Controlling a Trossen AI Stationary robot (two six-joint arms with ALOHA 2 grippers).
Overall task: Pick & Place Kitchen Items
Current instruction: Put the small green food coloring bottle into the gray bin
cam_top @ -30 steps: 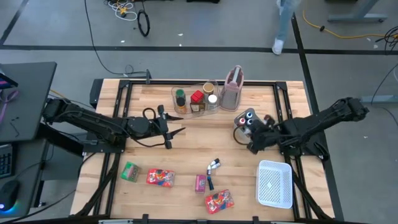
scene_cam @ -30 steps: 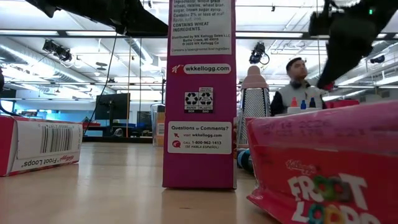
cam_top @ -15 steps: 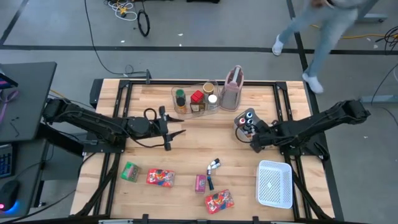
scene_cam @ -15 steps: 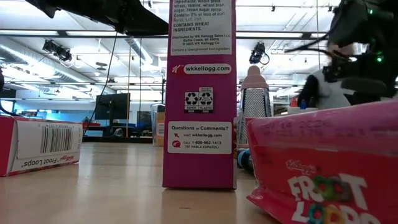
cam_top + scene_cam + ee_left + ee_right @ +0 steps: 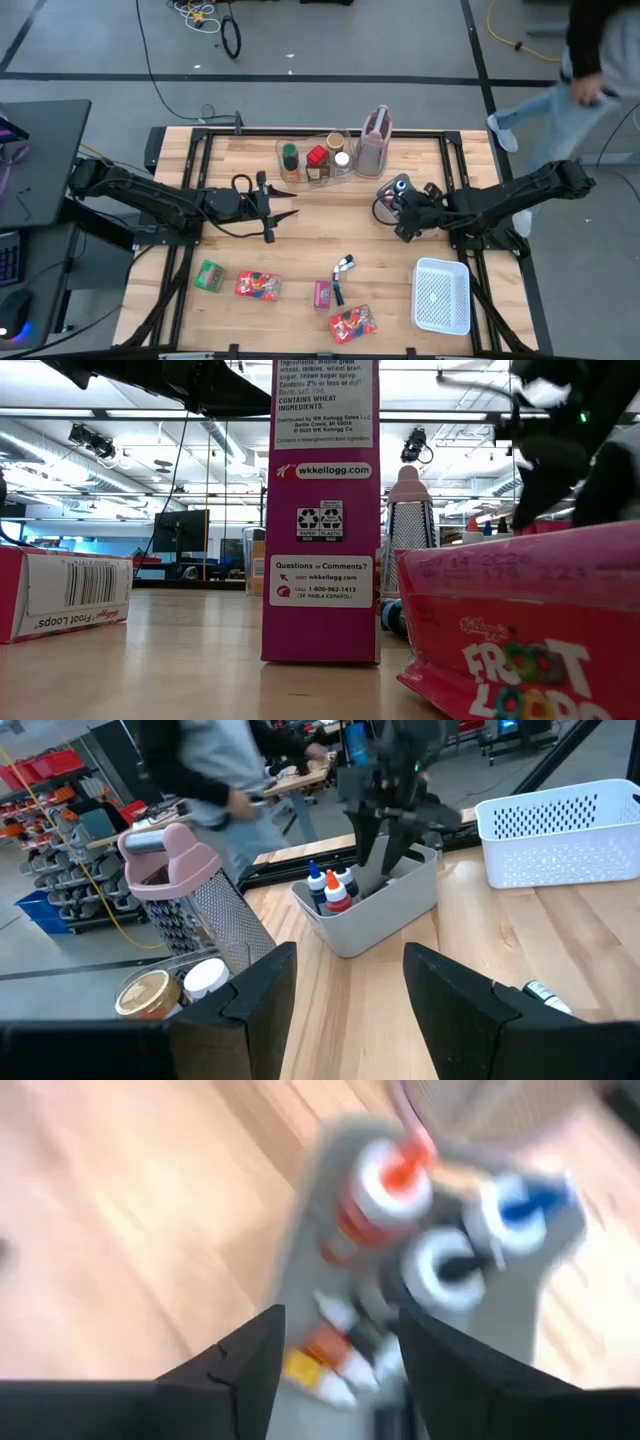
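Right gripper (image 5: 403, 224) is poised over the small grey bin (image 5: 395, 907) at the table's right centre, fingers parted with nothing between them. In its wrist view the fingers (image 5: 240, 1370) frame the bin's contents directly below: a red-capped bottle (image 5: 385, 1185), a blue-capped bottle (image 5: 515, 1210) and a dark-capped one (image 5: 445, 1265), standing upright and close together, with small tubes (image 5: 335, 1355) lying beside them. Left gripper (image 5: 272, 213) waits at the table's left centre, fingers apart and empty. Red packets (image 5: 257, 286), a green packet (image 5: 209, 276) and a pink packet (image 5: 322, 294) lie along the near edge, well apart from both grippers. White mesh basket (image 5: 443, 295) sits at near right.
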